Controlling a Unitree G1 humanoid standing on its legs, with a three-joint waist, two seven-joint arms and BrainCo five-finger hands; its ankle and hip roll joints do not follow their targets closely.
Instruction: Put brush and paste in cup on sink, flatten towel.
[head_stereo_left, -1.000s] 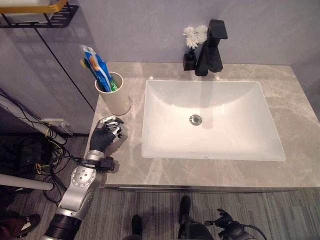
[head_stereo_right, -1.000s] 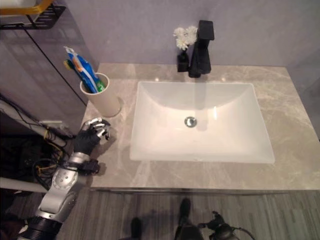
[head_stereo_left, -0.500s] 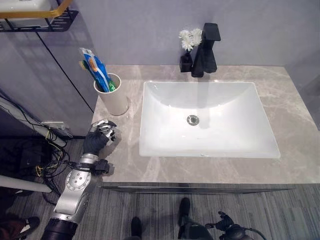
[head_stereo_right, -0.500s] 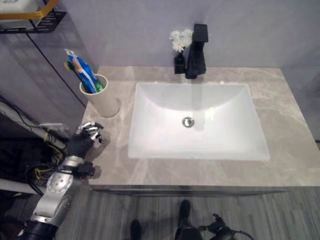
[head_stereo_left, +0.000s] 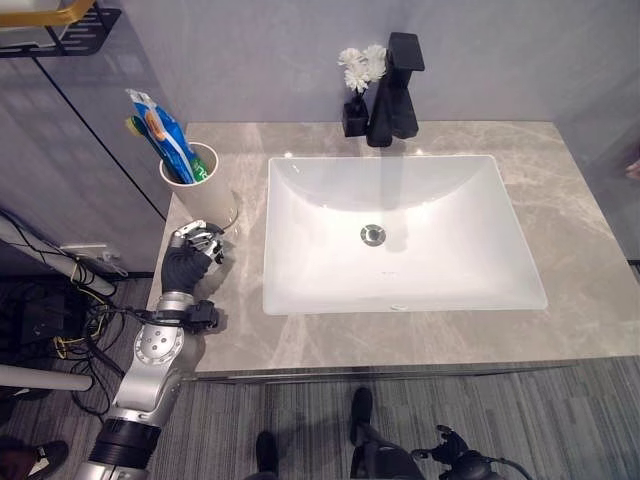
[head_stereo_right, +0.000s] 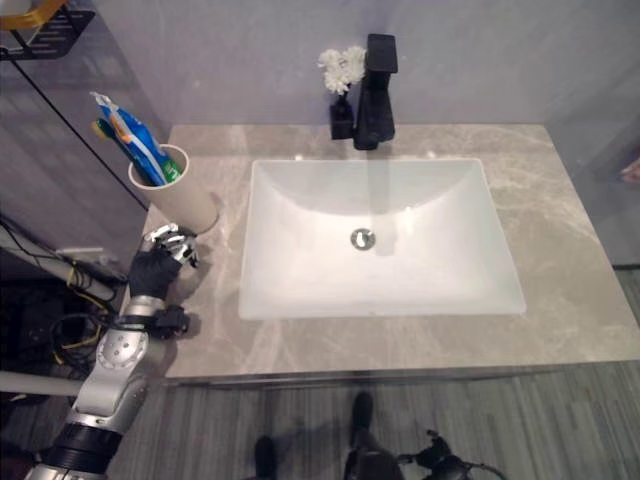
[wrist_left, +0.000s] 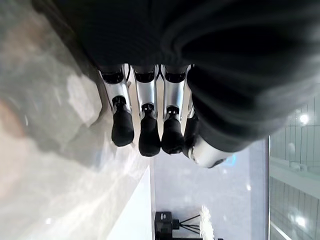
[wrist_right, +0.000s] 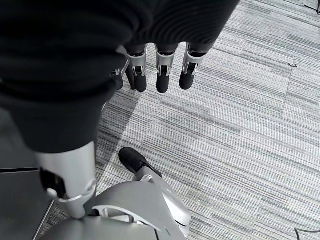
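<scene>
While cup (head_stereo_left: 197, 185) holds blue paste (head_stereo_left: 162, 129), seemingly a green brush, left hand (head_stereo_left: 190, 260) curled empty beside it

your left hand (head_stereo_left: 191, 256) has edged slightly forward along the counter (head_stereo_left: 580, 320), fingers curled and holding nothing, now just beside the cup (head_stereo_left: 203, 190). your head camera has shifted too, reframing the whole basin.
</scene>
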